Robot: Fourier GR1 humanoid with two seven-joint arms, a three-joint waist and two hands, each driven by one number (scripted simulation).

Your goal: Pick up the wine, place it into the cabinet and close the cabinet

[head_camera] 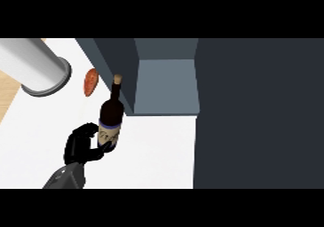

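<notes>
The wine bottle point(111, 111) is dark, with a cork at its top and a pale label with a blue band low on its body. It stands just left of the cabinet's front left corner, its neck pointing up in the view. My left hand point(81, 144) is curled round the bottle's lower part at the label, with the grey forearm coming in from the lower left. The dark grey cabinet point(112, 55) shows its lighter inner shelf point(165, 88) to the right of the bottle. The right hand does not show.
The cabinet's wide dark door point(262, 115) fills the right side of the view. A grey cylinder point(33, 66) lies at the upper left. A small red-orange elongated thing point(91, 82) sits just left of the bottle's neck. The white counter point(157, 150) runs below the cabinet.
</notes>
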